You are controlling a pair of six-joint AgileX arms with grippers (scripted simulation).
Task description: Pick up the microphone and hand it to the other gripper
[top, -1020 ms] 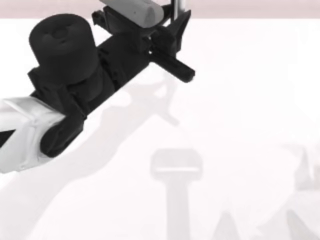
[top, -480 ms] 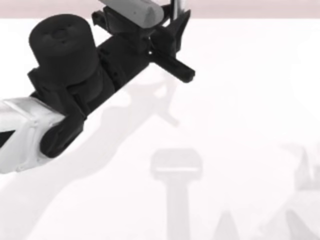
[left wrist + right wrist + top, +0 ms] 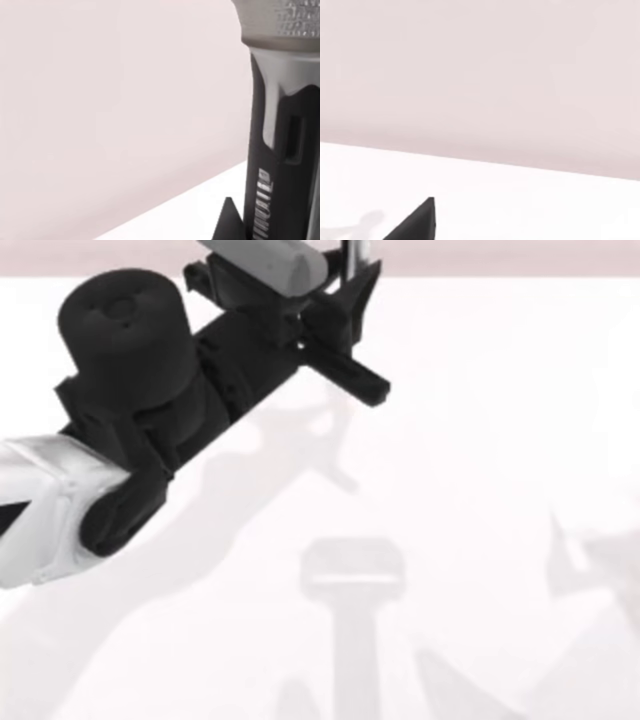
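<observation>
The microphone (image 3: 280, 130) has a black handle and a grey mesh head. It is held up off the table by the left gripper (image 3: 335, 315), far back, a little right of the middle.

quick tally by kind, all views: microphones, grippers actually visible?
Microphone: 1, black handle, grey mesh head, held in the left gripper near the table's far edge
Grippers: 2, the left one and a fingertip of the right gripper
Total: 3
</observation>
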